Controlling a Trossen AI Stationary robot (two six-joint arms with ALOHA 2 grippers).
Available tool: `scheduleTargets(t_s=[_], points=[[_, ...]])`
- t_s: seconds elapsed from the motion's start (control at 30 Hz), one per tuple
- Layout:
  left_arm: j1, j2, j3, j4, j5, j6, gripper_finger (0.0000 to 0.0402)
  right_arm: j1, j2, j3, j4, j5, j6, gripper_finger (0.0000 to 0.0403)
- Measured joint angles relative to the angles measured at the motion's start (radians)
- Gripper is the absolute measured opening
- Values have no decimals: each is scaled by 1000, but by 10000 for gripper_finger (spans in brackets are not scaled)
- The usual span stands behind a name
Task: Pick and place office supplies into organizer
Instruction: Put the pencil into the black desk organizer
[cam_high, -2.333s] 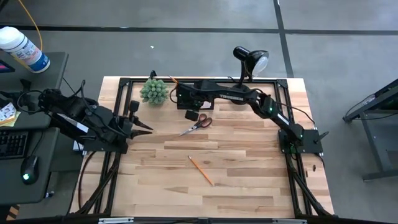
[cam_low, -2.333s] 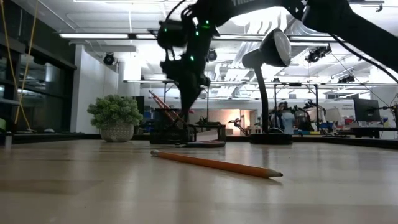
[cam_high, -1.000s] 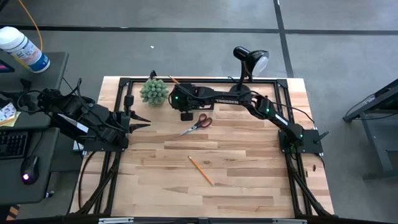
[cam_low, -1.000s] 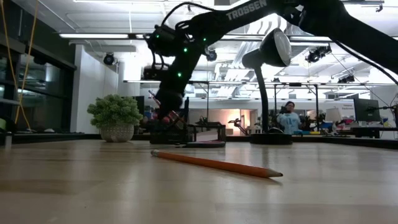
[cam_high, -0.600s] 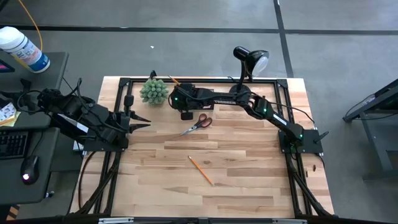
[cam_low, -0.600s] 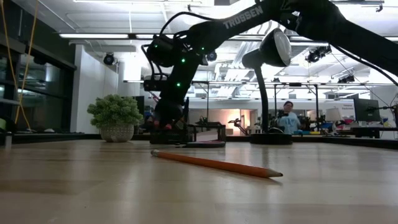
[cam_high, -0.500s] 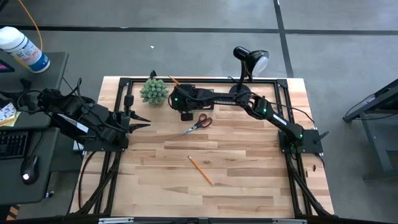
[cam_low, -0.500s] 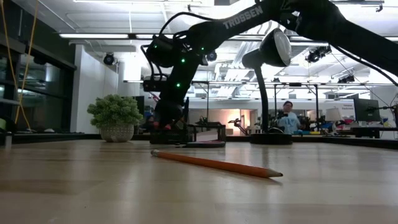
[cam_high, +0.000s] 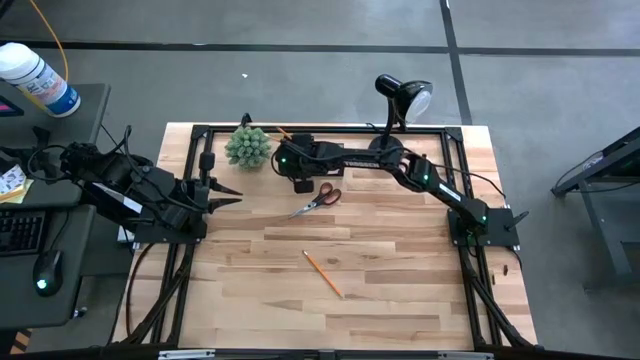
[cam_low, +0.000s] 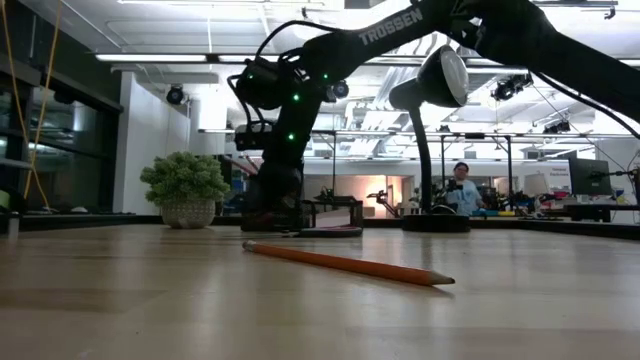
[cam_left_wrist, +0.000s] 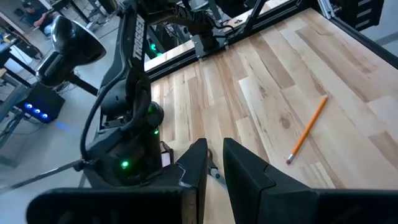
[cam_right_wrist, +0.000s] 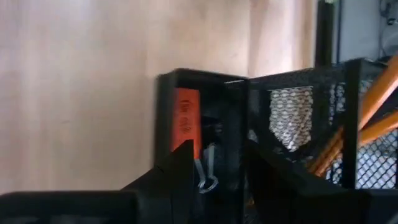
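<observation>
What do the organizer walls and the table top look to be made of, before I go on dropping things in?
Organizer: black wire mesh, likely painted metal; the right wrist view shows an open weave framed by solid black bars, with orange pencils visible through it. Table top: light wood planks, butcher-block style; grain and staggered joints show, and a faint sheen suggests it may be sealed.

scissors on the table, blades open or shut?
Shut. In the high view the scissors lie flat on the table, blades closed together, beside the right gripper.
</observation>
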Motion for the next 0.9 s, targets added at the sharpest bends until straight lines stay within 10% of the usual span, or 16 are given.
scheduleTargets(t_s=[0.57, 0.9], points=[[0, 0, 0, -10, -9, -10, 42, 84, -31, 158, -276, -113, 16, 124], [0, 31, 0, -107, 11, -199, 42, 132, -100, 158, -545, -282, 362, 123]])
